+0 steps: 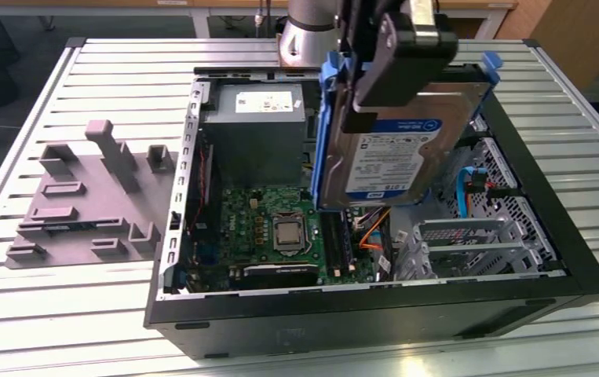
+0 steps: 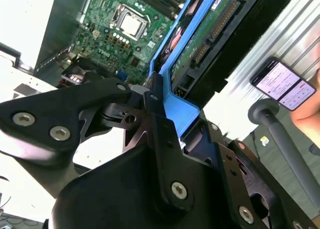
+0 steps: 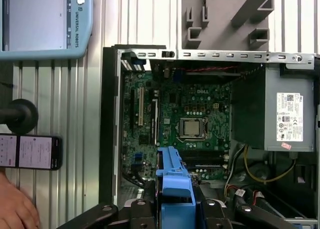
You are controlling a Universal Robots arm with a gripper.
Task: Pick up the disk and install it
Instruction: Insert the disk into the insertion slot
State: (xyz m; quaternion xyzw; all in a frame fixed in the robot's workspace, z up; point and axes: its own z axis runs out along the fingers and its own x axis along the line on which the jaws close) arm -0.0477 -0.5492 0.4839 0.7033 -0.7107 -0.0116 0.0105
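Black robot gripper [image 2: 159, 93] is pinching the disk [image 1: 404, 157], a flat rectangular silver hard drive with a white-and-blue label. Its fingers [image 2: 155, 119] are pressing together on the blue plastic side rail [image 2: 176, 109]. In the exterior view the disk is hanging on edge, slightly tilted, above the open black computer case [image 1: 383, 318]. It is hovering at about one o'clock from the green motherboard [image 1: 278, 228] and is not touching the case floor. A grey metal power supply box [image 1: 252, 133] is sitting at twelve o'clock from the motherboard, and a silver perforated drive cage [image 1: 477, 243] is sitting at three o'clock. At nine o'clock from the case, a grey plastic slotted fixture [image 1: 89, 196] is lying on the slatted metal table [image 1: 69, 314].
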